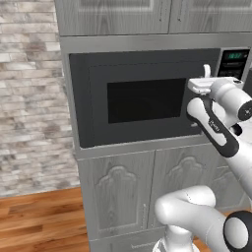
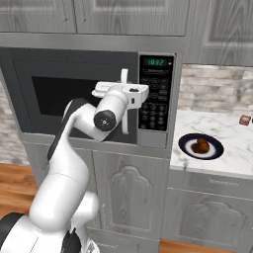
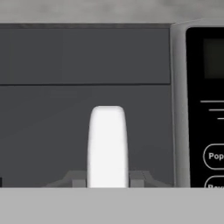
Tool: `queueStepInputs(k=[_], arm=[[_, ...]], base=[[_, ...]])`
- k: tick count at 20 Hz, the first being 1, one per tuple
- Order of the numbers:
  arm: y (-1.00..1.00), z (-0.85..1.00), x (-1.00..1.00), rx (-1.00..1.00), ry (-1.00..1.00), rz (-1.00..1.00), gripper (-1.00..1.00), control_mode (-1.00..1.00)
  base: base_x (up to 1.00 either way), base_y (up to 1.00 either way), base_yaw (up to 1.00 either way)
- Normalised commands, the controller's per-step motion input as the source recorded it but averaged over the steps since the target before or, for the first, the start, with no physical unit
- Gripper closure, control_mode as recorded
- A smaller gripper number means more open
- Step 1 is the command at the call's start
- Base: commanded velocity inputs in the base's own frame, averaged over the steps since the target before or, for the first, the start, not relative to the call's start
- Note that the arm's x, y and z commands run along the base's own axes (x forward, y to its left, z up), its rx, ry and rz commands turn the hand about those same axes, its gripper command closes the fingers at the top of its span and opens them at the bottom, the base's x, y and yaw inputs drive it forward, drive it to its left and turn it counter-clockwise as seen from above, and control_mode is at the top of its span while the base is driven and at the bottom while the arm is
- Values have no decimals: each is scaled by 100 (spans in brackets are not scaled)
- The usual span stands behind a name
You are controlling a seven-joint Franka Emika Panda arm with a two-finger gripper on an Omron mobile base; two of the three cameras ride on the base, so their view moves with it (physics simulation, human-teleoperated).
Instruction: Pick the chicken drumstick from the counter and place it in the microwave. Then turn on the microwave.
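The microwave [image 1: 142, 101] [image 2: 74, 94] is built in under grey cabinets, and its black windowed door is closed. My gripper [image 3: 107, 179] [image 2: 129, 91] [image 1: 204, 86] is at the door's white vertical handle [image 3: 107, 144] [image 2: 125, 123]. One grey fingertip presses against each side of it. The keypad [image 2: 155, 101] with its green display is just right of the handle. The chicken drumstick [image 2: 200, 145], a reddish-brown lump, lies on a dark blue plate [image 2: 188, 148] on the marbled counter [image 2: 232, 133] to the right of the microwave.
Grey panelled cabinet doors [image 1: 123, 192] run below the microwave, with more cabinets above. A small reddish-brown item [image 2: 244, 119] sits at the back right of the counter. There is a brick wall [image 1: 29, 98] and wooden floor [image 1: 39, 216] to the left.
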Motion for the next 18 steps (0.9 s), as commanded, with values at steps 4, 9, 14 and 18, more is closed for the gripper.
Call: queueStepInputs(k=[4,9,14,18], arm=[[0,0,-9,0,1,0,100,-100],[0,0,-40,0,0,0,100,-100],[0,0,-63,0,0,0,100,-100],[0,0,-62,0,0,0,100,-100]], base=[[0,0,0],[0,0,0],[0,0,0],[0,0,0]])
